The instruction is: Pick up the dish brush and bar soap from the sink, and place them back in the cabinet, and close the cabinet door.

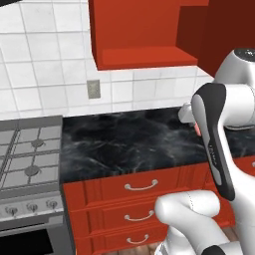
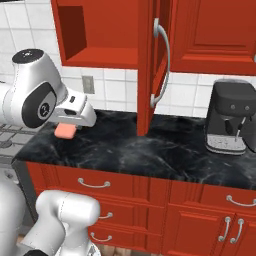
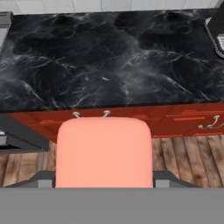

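My gripper (image 3: 105, 181) is shut on the bar soap (image 3: 105, 151), a salmon-pink block that sits between the two dark fingers (image 3: 43, 179). In the right base view the soap (image 2: 65, 131) hangs under the hand (image 2: 75, 114), above the left end of the black marble counter (image 2: 150, 147). A sliver of pink soap (image 1: 197, 129) peeks out beside the forearm in the left base view. The red cabinet (image 2: 95, 37) stands open above and to the right of the hand. Its cabinet door (image 2: 150, 70) is swung out edge-on, with a long silver handle (image 2: 164, 60). The dish brush and the sink are out of view.
A black coffee machine (image 2: 230, 117) stands at the counter's right end. A gas stove (image 1: 30, 154) adjoins the counter on the left. Red drawers (image 1: 142, 187) with silver pulls run below. A wall outlet (image 2: 88, 84) sits on the white tiles.
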Available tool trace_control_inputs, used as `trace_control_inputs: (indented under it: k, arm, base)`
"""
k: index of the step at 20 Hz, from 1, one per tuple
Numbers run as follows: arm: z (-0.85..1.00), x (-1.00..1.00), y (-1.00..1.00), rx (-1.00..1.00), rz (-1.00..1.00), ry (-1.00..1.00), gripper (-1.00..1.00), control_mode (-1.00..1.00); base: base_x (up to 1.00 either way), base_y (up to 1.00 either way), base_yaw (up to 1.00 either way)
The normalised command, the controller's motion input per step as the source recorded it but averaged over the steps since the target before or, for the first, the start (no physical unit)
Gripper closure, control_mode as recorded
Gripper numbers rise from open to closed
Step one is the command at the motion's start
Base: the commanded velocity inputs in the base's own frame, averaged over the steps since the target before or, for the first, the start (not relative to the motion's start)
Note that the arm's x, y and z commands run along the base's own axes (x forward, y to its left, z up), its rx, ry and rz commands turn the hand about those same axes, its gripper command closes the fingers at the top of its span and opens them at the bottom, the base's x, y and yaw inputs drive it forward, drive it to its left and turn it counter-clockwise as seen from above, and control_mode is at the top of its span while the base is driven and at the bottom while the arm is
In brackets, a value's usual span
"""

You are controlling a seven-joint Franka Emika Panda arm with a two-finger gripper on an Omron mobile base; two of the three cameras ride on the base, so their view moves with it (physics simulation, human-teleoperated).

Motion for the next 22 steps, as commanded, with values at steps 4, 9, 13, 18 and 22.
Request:
trace_control_inputs:
  k: [4, 9, 13, 18, 22]
  arm:
    - [0.00, 0.00, 0.00, 0.00, 0.00, 0.00, 1.00, 1.00]
    - [0.00, 0.00, 0.00, 0.00, 0.00, 0.00, 1.00, 1.00]
    - [0.00, 0.00, 0.00, 0.00, 0.00, 0.00, 1.00, 1.00]
    - [0.00, 0.00, 0.00, 0.00, 0.00, 0.00, 1.00, 1.00]
    - [0.00, 0.00, 0.00, 0.00, 0.00, 0.00, 1.00, 1.00]
  base:
    - [0.30, -0.14, 0.00]
    - [0.34, -0.11, 0.00]
    - [0.32, -0.09, 0.00]
    - [0.31, -0.03, 0.00]
    - [0.15, -0.01, 0.00]
